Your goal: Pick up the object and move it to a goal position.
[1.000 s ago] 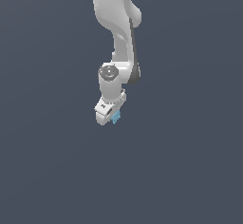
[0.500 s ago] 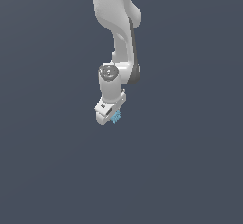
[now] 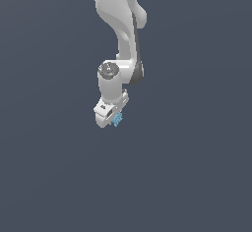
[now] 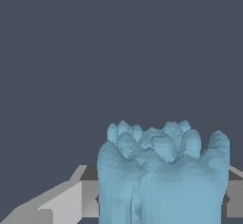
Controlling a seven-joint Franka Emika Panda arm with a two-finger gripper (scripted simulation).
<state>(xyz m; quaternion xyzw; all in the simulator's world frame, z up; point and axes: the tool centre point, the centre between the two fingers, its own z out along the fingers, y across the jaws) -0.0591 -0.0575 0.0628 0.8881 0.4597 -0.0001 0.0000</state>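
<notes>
wrist view showed the object [image 4: 161, 171] filling the near field, a light-blue lumpy clump seated between the fingers [image 4: 61, 201], with grey finger surfaces showing on either side of it and appearing to touch it. on that evidence the gripper [image 3: 114, 119] was judged to be clamped on the object. beyond the clump, that view held only flat dark grey background.

exterior view showed the white arm [image 3: 120, 24] reaching down from the top of the frame, wrist tilted, with the object visible as a small blue patch at the fingertips [image 3: 118, 119], towards the exterior view's right side of the hand.

compared with the exterior pictures from a second and half a second before, the arm had shifted a little up and to the left in the view, carrying the object with it. no drift, slip or drop was detected. judgement: the grasp was secure and the arm was moving very slowly, so the pick appeared complete and the carry was the step in hand.

no goal marker was visible in either view, so progress towards the goal could not be assessed. no other items and no obstruction were seen around the arm; the surroundings read as uniform dark grey, and whether the object was clear of a surface could not be told.
</notes>
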